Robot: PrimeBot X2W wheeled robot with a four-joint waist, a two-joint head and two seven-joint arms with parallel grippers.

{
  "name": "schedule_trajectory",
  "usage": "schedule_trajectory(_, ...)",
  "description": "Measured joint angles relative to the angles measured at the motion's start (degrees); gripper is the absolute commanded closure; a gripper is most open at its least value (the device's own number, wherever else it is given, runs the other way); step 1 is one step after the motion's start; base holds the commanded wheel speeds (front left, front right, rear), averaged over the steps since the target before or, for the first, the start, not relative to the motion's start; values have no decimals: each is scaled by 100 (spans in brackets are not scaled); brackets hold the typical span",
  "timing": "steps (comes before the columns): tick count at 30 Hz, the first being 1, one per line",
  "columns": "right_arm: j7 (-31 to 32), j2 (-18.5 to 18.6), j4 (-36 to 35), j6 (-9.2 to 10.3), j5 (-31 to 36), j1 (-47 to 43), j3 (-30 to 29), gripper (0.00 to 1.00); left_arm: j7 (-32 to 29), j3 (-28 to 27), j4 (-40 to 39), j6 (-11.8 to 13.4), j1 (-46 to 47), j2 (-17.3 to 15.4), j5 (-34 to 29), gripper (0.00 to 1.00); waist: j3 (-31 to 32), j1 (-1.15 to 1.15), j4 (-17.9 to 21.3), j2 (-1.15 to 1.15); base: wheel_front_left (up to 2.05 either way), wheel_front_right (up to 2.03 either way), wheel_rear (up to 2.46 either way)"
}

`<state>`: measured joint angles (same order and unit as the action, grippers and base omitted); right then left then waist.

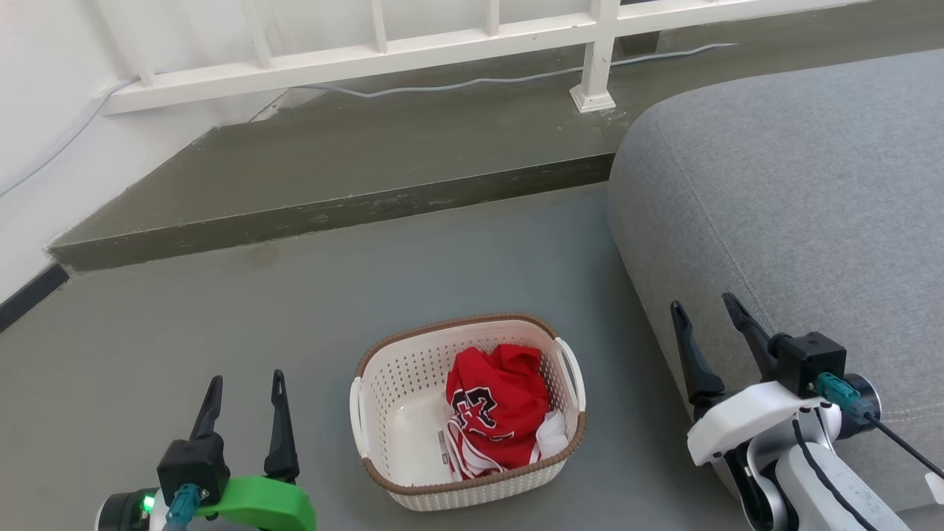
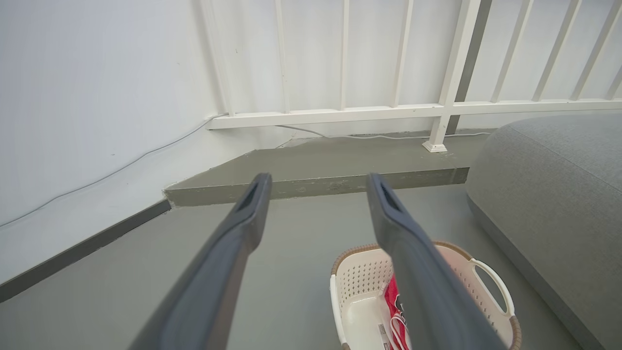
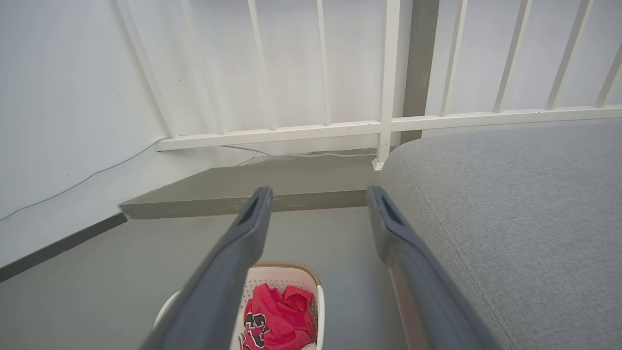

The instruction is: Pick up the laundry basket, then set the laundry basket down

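The laundry basket (image 1: 472, 488) (image 2: 362, 282) (image 3: 286, 277) sits upright on the grey floor (image 1: 221, 317), just left of the grey couch (image 1: 796, 192) and near its rounded corner, with a gap between them. A crumpled red shirt (image 1: 498, 402) (image 3: 277, 316) with black-and-white lettering lies inside, bunched toward the wall nearer the couch; the half of the bottom farther from the couch is bare white plastic. The left gripper (image 1: 247, 377) (image 2: 318, 179) hovers on the side of the basket away from the couch, its two dark fingers spread apart with nothing between them, clear of the white handle (image 1: 357, 420). The right gripper (image 1: 703, 302) (image 3: 319, 190) hangs by the couch's near edge, on the couch side of the basket, also parted and empty. Beyond the couch's left end lies a low step (image 1: 332, 162), and behind it a white railing (image 1: 487, 37) with a pale cable (image 1: 472, 81) along its foot
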<state>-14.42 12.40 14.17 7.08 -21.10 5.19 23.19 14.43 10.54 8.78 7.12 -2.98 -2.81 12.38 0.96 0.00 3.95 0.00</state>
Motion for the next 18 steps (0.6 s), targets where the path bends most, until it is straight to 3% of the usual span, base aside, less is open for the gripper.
schedule_trajectory(8,0,-14,-53,-1,51,-43,-69,0,0,-10,-2,0,-92,3,-8,0,0,0,-3,0,0,0,0)
schedule_trajectory(9,0,-14,-55,-1,55,-66,-75,100,0,-10,-8,0,-98,3,-8,100,0,0,-4,0,0,0,0)
schedule_trajectory(18,14,-132,127,-51,-82,-357,-91,100,-26,40,190,-58,-202,41,123,100,-5,0,-16,0,0,0,0)
